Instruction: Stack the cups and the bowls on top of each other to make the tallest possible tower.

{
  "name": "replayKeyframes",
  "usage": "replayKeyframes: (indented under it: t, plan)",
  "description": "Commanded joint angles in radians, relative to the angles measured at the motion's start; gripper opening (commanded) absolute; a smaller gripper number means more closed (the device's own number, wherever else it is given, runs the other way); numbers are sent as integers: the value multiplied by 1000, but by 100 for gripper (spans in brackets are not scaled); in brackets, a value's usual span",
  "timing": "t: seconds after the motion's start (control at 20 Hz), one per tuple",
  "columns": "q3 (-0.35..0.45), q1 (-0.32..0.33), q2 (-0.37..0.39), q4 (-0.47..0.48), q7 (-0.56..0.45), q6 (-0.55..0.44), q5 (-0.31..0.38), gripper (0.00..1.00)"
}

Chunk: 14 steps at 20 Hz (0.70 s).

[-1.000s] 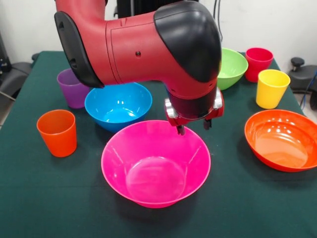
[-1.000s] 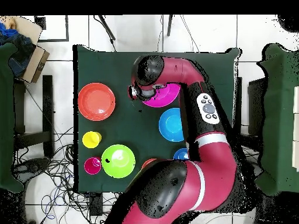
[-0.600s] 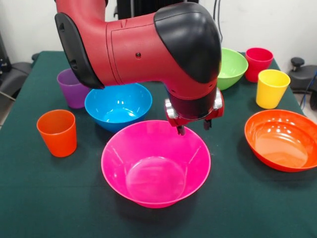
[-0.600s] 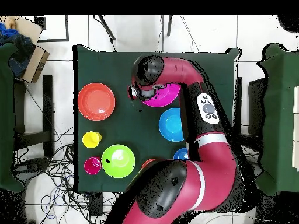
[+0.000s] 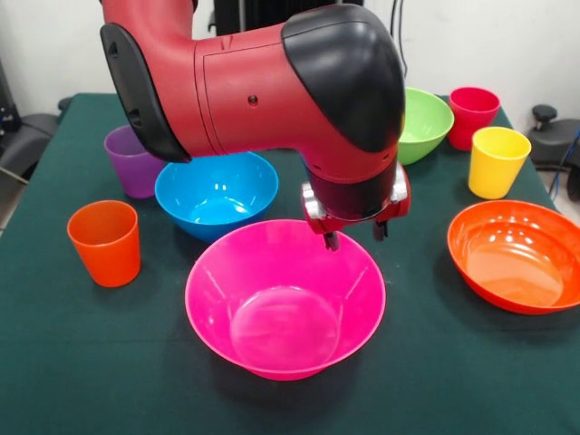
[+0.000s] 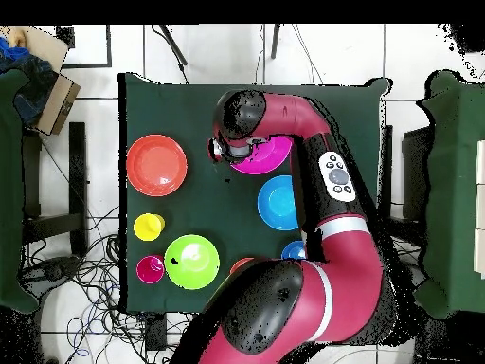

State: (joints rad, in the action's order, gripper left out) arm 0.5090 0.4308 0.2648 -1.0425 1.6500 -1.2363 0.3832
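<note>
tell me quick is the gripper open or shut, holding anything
Gripper: open and empty, its two fingertips apart over the far rim of the pink bowl.

No text, label, brand, number or sign can be read in either view. The cups and bowls have plain colours with no print on them. The red and black arm (image 5: 263, 86) shows no logo from the front. In the overhead view, a grey panel (image 6: 334, 177) on the arm carries a few small round buttons; they perhaps have marks, but these are too small to read. The green desk (image 5: 91, 362) is also without any writing.
</note>
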Motion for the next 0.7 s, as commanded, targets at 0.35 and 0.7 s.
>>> replayKeyframes:
  t: [0.35, 0.7]
  plan:
    - [-21, -15, -31, 24, -159, 109, 108, 100]
    - [-36, -20, -31, 17, -147, 125, 117, 100]
